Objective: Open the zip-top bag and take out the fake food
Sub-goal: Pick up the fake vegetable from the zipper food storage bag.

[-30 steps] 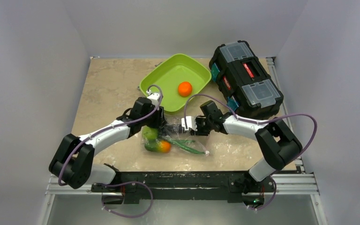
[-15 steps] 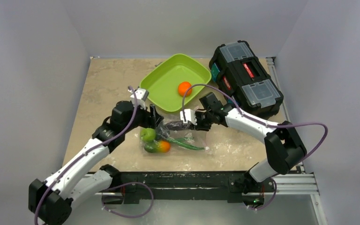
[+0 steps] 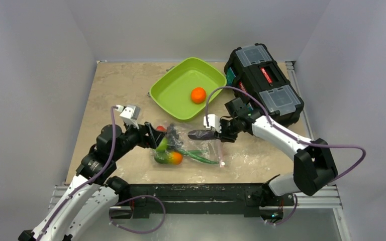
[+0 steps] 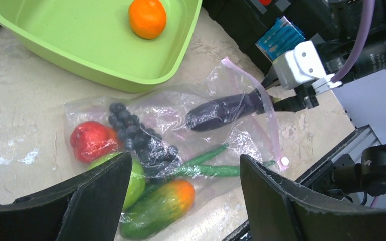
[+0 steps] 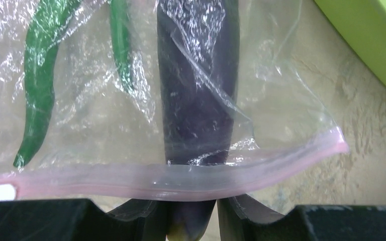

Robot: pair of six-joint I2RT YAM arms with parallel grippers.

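Overhead view first: I see the zip-top bag (image 3: 206, 150) lying flat on the table (image 3: 115, 90), just in front of the green tray (image 3: 173, 95) and between my two arms. It is clear and crinkled, with the fake food (image 3: 170, 156) bunched at its left end. My left gripper (image 3: 157, 142) hangs by that end. My right gripper (image 3: 221, 134) sits at the bag's right side, the purple eggplant (image 3: 198, 134) sticking out from it. An orange (image 3: 198, 95) lies in the tray, and a black toolbox (image 3: 264, 85) stands beside it.

Left wrist view: my fingers (image 4: 95, 201) are spread wide above the bag with nothing between them. Inside the bag I make out a red bell pepper (image 4: 93, 140), dark grapes (image 4: 130, 133), a lime (image 4: 136, 173) and green pods (image 4: 208, 163). The pink zip strip (image 4: 267, 113) curls over the eggplant.

Right wrist view: the strip runs straight across the eggplant, whose tip pokes out past the bag's mouth and is pinched between my fingers (image 5: 261, 221)
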